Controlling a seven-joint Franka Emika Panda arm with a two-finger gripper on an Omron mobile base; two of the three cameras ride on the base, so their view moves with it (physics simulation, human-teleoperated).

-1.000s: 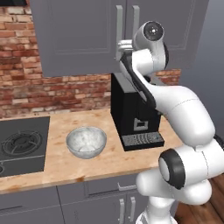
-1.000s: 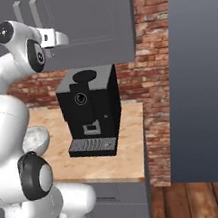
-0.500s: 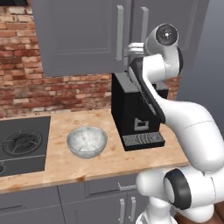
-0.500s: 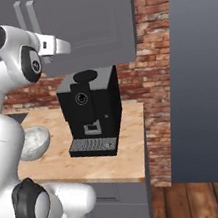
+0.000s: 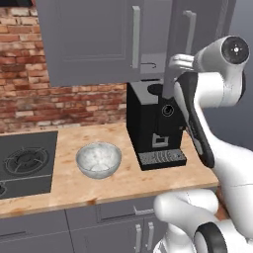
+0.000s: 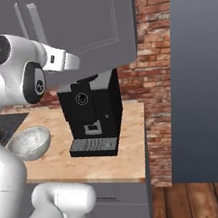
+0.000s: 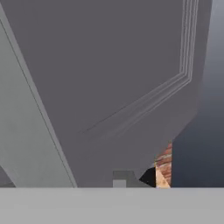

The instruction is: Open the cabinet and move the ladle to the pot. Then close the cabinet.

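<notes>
The arm reached up at the cabinet (image 5: 99, 39), which spanned the top of the frame above the counter (image 5: 118, 183), its right door (image 5: 173, 49) swung ajar. The gripper (image 5: 174, 61) sat at that door's edge; whether its jaws were apart could not be told. The opening step looked unfinished; next, the door likely needed swinging wider. The ladle's handle and the pot were visible.

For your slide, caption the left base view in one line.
Arm at the cabinet, right door swung ajar above the coffee machine.
</notes>
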